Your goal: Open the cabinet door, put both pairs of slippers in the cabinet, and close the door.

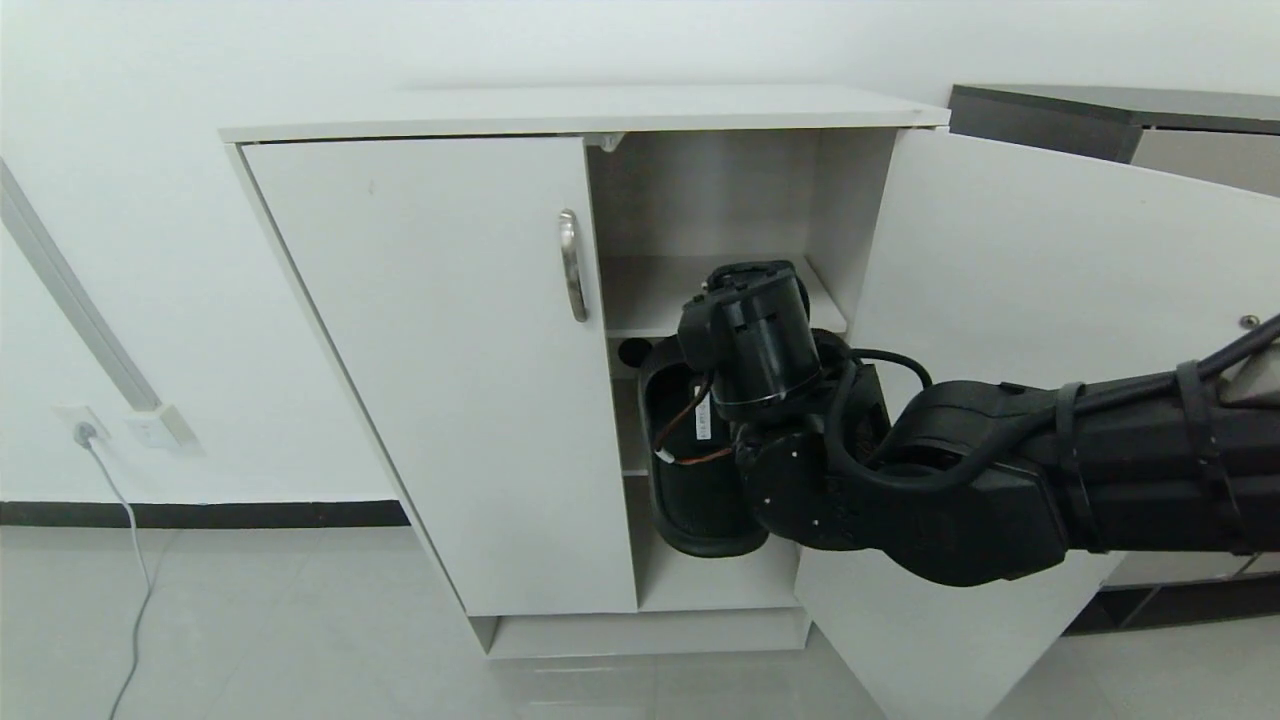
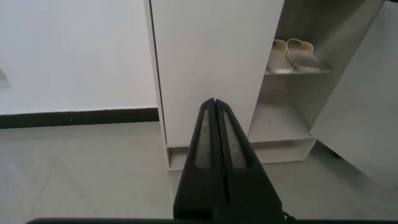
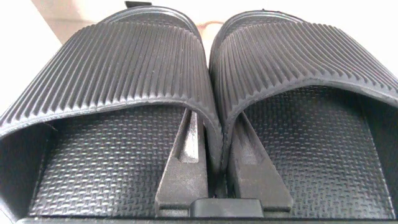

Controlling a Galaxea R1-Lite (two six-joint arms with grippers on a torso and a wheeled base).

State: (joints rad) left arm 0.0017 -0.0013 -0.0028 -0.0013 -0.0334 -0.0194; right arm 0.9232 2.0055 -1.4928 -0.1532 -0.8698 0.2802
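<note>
In front of the open right-hand compartment of the white cabinet (image 1: 600, 105), the right gripper (image 3: 214, 124) holds the pair of black slippers (image 3: 124, 62). One of its fingers (image 3: 183, 162) sits in each slipper, and together they pinch the two adjoining side walls. From the room, the black pair hangs steeply tilted below the upper shelf (image 1: 650, 300). The right door (image 1: 1020, 280) stands wide open. The left door (image 1: 430, 360), with its metal handle (image 1: 572, 265), is shut. A pair of beige slippers (image 2: 293, 55) lies side by side on a lower shelf (image 2: 298, 72) in the same compartment. The left gripper (image 2: 214, 106) is outside the cabinet, facing the shut door, fingers pressed together and empty.
</note>
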